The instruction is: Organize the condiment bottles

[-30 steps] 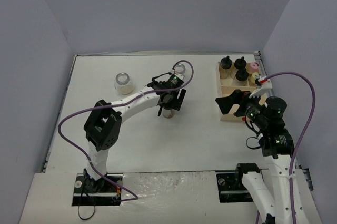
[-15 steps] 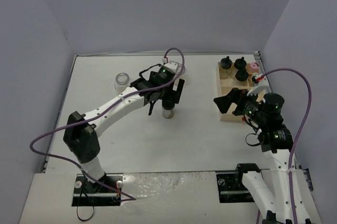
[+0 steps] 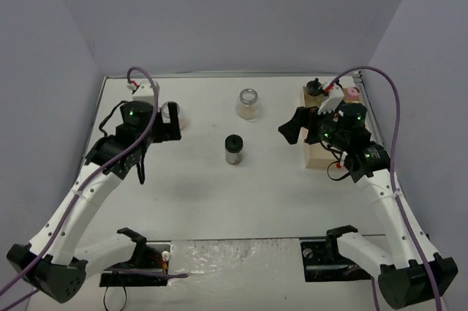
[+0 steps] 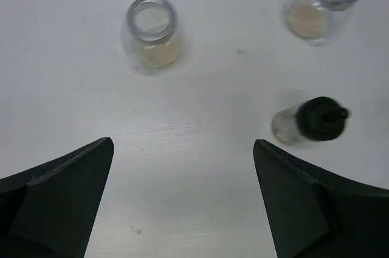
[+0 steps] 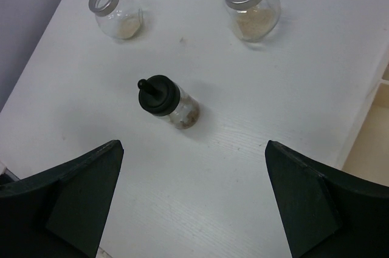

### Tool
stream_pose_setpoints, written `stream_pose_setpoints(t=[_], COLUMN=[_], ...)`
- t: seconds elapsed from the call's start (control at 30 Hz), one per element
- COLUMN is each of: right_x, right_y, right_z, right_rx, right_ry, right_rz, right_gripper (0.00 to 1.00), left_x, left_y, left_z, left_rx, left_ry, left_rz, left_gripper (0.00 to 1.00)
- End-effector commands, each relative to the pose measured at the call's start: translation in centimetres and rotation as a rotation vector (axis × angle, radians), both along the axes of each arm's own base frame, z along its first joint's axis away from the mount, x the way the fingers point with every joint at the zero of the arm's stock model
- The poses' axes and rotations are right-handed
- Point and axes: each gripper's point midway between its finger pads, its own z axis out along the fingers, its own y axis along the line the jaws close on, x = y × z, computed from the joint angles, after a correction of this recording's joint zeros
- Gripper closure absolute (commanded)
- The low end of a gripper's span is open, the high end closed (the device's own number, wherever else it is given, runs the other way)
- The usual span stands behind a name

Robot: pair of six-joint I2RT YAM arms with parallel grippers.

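A black-capped bottle (image 3: 234, 148) stands alone mid-table; it also shows in the left wrist view (image 4: 313, 121) and the right wrist view (image 5: 167, 101). One silver-rimmed jar (image 3: 248, 102) stands behind it. The other silver-rimmed jar (image 4: 152, 39) sits at the far left, partly hidden from above by my left gripper (image 3: 172, 122). That gripper (image 4: 182, 145) is open and empty. My right gripper (image 3: 294, 126) is open and empty too, left of the wooden tray (image 3: 319, 156), and faces the table (image 5: 193, 145). In the tray I see a black-capped bottle (image 3: 314, 88) and the pink-capped one (image 3: 352, 94); my right arm hides the rest.
The tray's pale edge (image 5: 374, 136) shows at the right of the right wrist view. Purple cables loop over both arms. Grey walls close the table on three sides.
My left gripper has pulled back to the far left, away from the black-capped bottle, which stays standing mid-table. My right arm has swung further back and left, over the tray.
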Motion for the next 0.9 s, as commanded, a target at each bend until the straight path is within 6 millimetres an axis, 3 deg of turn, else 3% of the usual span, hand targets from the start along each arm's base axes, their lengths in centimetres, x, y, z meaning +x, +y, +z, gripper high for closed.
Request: stream_pose_setpoints(t=[0.0,0.13,0.3,0.47,0.87], right_x=[2.8,3.1,4.2,5.7,6.7], right_y=[4.0,9.1,13.3,15.1,17.9], right_z=[0.0,-3.1,-6.2,-9.7,-13.8], right_rx=[-0.094,-0.224,-0.251,-0.296,-0.351], right_ry=[-0.114,-0.155,-0.198,-0.193,-0.188], right_rz=[0.077,0.206,0.316,0.339,0.423], right_gripper=[0.0,0.0,0.0,0.0,0.0], left_x=[-1.1,-2.5,-3.7,-4.4,-3.5], left_y=[5.2,9.1,10.4,12.5,11.8], left_z=[-1.6,-4.1,-4.3,-4.1,-4.9], left_rx=[0.01,0.006,0.004,0.07,0.072], left_ry=[-0.012,0.019,-0.028,-0.049,-0.01], left_rz=[0.11,0.211,0.256,0.348,0.312], left_gripper=[0.03,0.03,0.03,0.03,0.03])
